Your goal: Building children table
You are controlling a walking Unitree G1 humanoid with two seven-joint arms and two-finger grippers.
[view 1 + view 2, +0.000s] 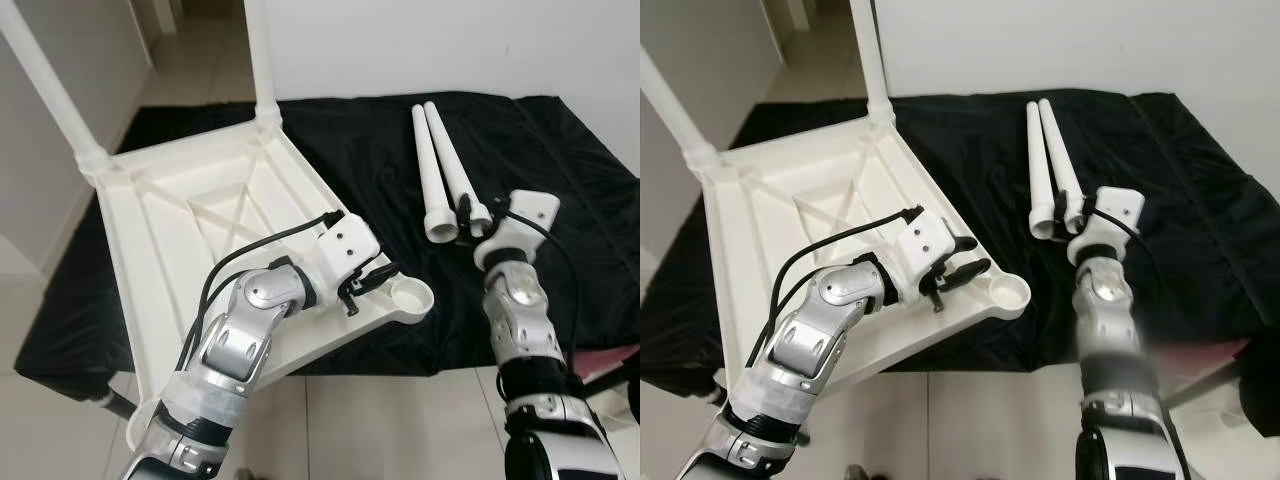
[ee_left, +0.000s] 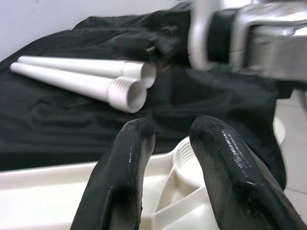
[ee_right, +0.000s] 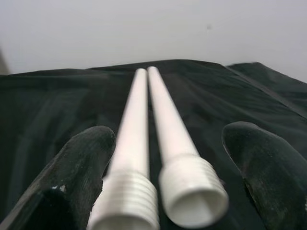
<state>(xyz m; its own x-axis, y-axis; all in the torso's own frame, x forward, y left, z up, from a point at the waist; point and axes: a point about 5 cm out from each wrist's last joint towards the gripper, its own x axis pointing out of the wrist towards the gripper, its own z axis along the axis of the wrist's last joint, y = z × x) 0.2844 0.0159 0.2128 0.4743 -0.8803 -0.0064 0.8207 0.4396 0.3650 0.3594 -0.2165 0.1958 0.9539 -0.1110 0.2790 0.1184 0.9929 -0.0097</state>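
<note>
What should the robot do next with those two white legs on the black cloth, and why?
Probably close the right pincer on one leg. Its open fingers already straddle the threaded ends of both loose legs lying side by side on the cloth. The upturned table has two legs screwed in, and an empty socket waits at the near corner, beside the left pincer.

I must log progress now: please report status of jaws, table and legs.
Left gripper open above upturned table top, near empty corner socket. Right gripper open around threaded ends of two loose legs on black cloth. Two legs already fitted. Nothing in way.
</note>
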